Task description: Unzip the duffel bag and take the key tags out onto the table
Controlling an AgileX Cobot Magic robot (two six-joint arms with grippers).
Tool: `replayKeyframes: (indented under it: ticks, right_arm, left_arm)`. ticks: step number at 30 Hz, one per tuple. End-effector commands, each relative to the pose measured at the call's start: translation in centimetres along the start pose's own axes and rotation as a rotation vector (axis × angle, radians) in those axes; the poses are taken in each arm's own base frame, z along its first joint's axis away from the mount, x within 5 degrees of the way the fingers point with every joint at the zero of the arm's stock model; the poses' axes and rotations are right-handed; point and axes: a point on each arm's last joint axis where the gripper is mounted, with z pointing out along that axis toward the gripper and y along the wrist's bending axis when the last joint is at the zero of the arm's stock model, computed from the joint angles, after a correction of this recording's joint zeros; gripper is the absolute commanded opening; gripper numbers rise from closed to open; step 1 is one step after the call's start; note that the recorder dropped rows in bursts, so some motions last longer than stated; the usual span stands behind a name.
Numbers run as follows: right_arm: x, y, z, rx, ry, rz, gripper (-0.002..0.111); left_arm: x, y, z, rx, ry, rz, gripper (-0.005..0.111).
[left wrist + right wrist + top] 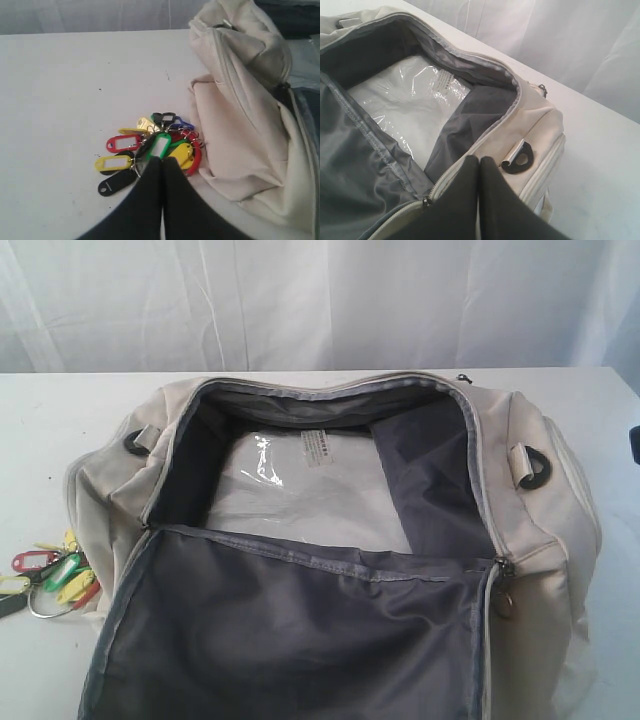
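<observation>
The cream duffel bag (560,500) lies unzipped on the white table (60,430), its grey-lined lid flap (300,630) folded toward the front. The key tags (55,575), in red, yellow, green, blue and black on a metal ring, rest on the table beside the bag's left end. In the left wrist view my left gripper (161,160) is shut and empty, its tips at the near edge of the key tags (150,147). My right gripper (479,160) is shut and empty above the bag's right end, near a black D-ring (519,159). Only a sliver of my right gripper shows in the exterior view.
A clear plastic-wrapped white pad (300,485) lies flat on the bag's floor. Another black D-ring (135,443) sits at the bag's left end. A pale curtain (320,300) hangs behind the table. Bare tabletop (60,90) stretches beyond the tags.
</observation>
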Motion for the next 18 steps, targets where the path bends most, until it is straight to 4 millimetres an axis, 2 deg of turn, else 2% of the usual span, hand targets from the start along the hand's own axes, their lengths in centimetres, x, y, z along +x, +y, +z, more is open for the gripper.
replayKeyframes:
  ticks: [1,4,6,18]
  right_arm:
    - [-0.01,0.00,-0.03,0.000,-0.014,0.005,0.000]
    - [-0.01,0.00,-0.03,0.000,-0.014,0.005,0.000]
    - [-0.01,0.00,-0.03,0.000,-0.014,0.005,0.000]
    - [-0.01,0.00,-0.03,0.000,-0.014,0.005,0.000]
  left_arm:
    - [0.30,0.14,-0.02,-0.013,0.025,0.069,0.000]
    - [1.15,-0.08,-0.08,0.011,0.118,0.007,0.000]
    - [1.17,-0.08,-0.08,0.009,0.121,-0.038,0.000]
    - [1.09,-0.06,-0.07,0.006,0.111,-0.043,0.000]
